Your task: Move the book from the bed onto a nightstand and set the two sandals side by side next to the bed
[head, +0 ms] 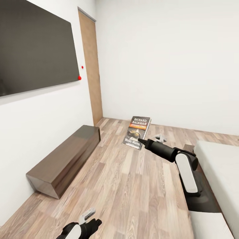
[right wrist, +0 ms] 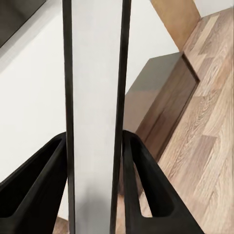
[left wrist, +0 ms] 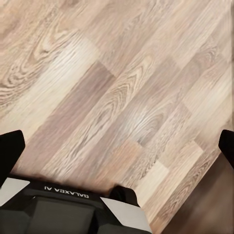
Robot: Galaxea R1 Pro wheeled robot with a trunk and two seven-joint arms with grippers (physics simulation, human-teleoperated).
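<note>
The book (head: 137,132), a thin paperback with white "RICHARD BACHMAN" lettering and an orange band, hangs upright above the wood floor with my right gripper (head: 141,141) shut on its lower edge. In the right wrist view the book (right wrist: 95,92) stands edge-on between the two black fingers (right wrist: 146,185). The bed (head: 220,162), with its pale mattress and dark frame, lies at the right, behind my right arm. My left gripper (head: 91,220) hangs low over bare floor, and its wrist view shows the left gripper (left wrist: 117,146) open and holding nothing. The sandals and the nightstand are out of view.
A long low dark brown bench (head: 66,157) runs along the left wall under a large black screen (head: 33,46). A wooden door (head: 91,66) stands in the far corner. A small pale grey part of my right gripper's wrist shows just beyond the arm.
</note>
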